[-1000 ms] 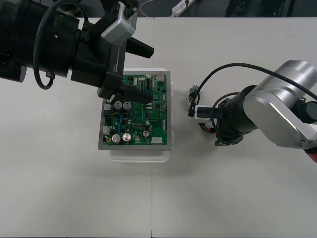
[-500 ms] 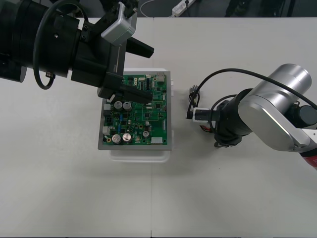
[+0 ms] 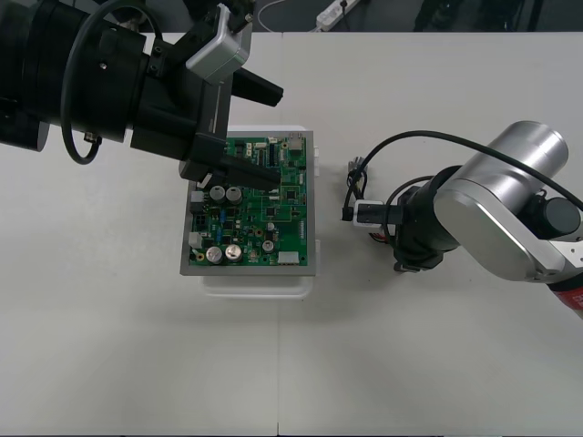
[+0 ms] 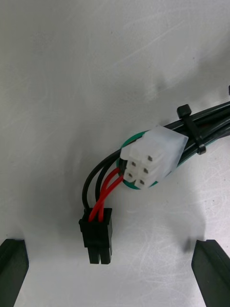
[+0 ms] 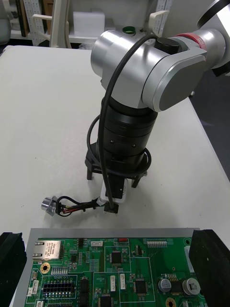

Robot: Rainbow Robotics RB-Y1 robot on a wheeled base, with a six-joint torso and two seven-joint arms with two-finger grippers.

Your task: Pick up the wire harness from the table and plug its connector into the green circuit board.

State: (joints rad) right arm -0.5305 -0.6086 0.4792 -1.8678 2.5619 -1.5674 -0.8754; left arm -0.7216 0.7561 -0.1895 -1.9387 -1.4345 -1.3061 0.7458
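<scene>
- Pick-up step: the right hand [image 4: 111, 273] hangs over the wire harness [image 4: 148, 163], fingers wide apart, with the black plug [image 4: 97, 235] between them on the counter [image 4: 72, 72].
- Next, I judge: lower and close on the plug.
- The left hand [image 3: 273, 135], fingers apart, hovers above the green board [image 3: 264, 218].

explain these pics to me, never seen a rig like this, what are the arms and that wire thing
This is a two-armed robot at a light table. One picture looks down from above; the other two come from a camera on each wrist. The left end effector, open, hangs over a green circuit board on a white base. Beside the board lies a small wire harness: thin wires, a black plug and a round metal socket. The right end effector is over it, its black fingers open on either side of the plug. Nothing is held yet.
</scene>
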